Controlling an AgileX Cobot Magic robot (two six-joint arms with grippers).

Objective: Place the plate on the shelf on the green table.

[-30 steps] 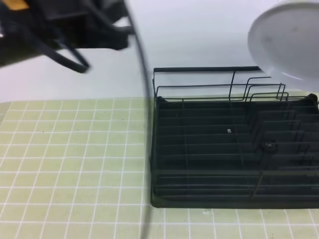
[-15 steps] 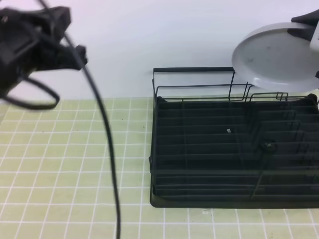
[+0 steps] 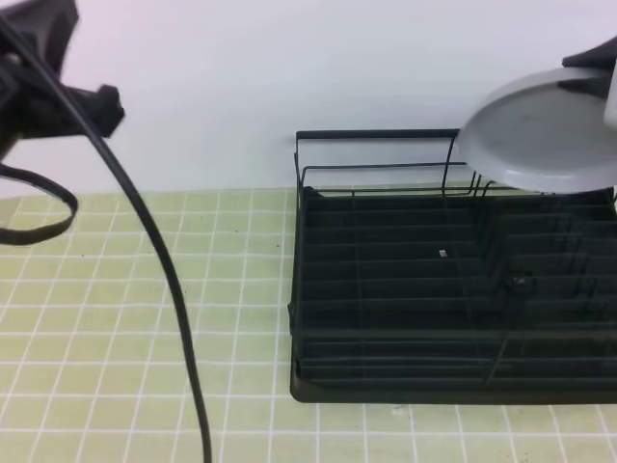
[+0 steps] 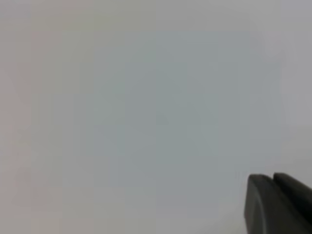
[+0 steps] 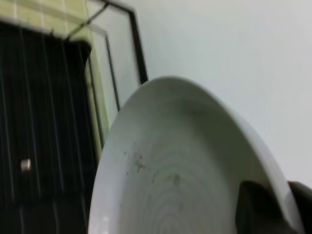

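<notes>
Jaws of the right gripper (image 5: 273, 207) pinch the rim of the plate (image 3: 545, 130), holding the pale disc aloft above the back right corner of the shelf (image 3: 453, 280), which sits below them on the green counter (image 3: 135, 318). In the right wrist view the plate (image 5: 180, 170) hangs tilted just ahead of the jaws, with the black back rail (image 5: 134, 41) beyond its far edge. Jaws of the left gripper (image 4: 280, 202) are pressed together on nothing, raised well away from the rack, and a loose black cable (image 3: 159, 280) trails from that arm down across the counter.

Risk lies in the thin edge grip: a smooth plate held at one point on its rim may pivot or slip if the descent is abrupt. Its low edge appears close to the upright wire dividers (image 3: 501, 183) and the back rail; a clip against either could twist it out of the jaws or leave it propped across the wires rather than seated between them. Release while it is tilted may send it sliding onto the tray base.
</notes>
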